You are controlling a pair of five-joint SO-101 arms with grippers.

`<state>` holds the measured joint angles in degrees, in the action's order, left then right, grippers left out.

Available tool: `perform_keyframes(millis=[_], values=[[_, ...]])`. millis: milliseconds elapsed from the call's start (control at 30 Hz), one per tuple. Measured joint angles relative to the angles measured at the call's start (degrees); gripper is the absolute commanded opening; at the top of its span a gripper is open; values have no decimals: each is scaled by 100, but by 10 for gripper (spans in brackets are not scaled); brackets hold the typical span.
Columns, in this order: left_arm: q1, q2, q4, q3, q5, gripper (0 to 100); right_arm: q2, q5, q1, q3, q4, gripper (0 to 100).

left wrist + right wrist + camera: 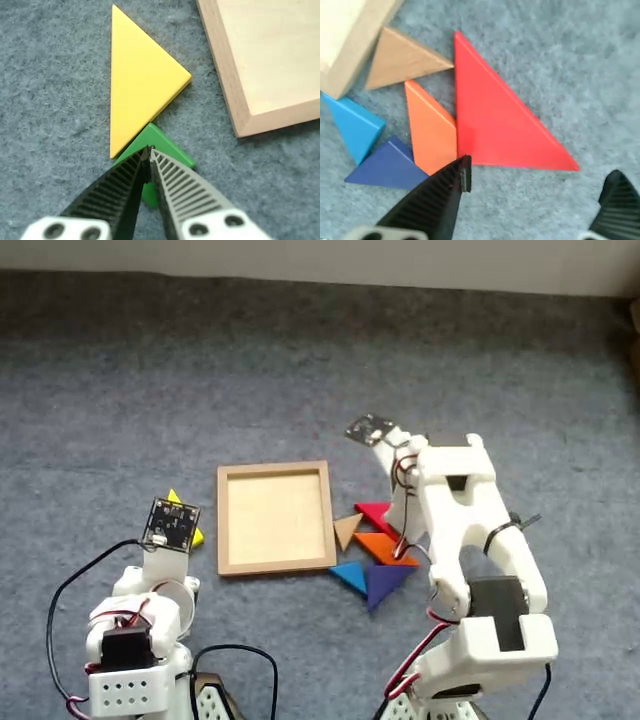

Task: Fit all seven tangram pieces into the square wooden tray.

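The square wooden tray [272, 518] lies on the grey carpet with nothing in it. Left of it, my left gripper [148, 150] is shut, its tips over a green piece [167, 147] that touches a yellow triangle [140, 80]. Right of the tray lie a tan triangle [346, 530], a red triangle [377, 513], an orange piece [380, 545], a light blue triangle [350, 575] and a dark blue triangle [385, 583]. My right gripper [535, 185] hangs open over the red triangle [495, 125], one fingertip [462, 175] at the seam with the orange piece [432, 130].
Grey carpet covers the whole work area, with open room beyond the tray's far side. Cables trail from both arm bases at the near edge. The tray's corner [240, 125] sits close to the green piece.
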<state>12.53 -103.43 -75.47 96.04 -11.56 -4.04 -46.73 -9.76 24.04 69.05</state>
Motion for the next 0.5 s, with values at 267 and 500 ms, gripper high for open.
perform_keyframes(millis=[267,500], values=[[0,0,0,0,0,23,0,624,-440,0,-158,386],[0,0,0,0,0,23,-88,949,-440,0,-1020,386]])
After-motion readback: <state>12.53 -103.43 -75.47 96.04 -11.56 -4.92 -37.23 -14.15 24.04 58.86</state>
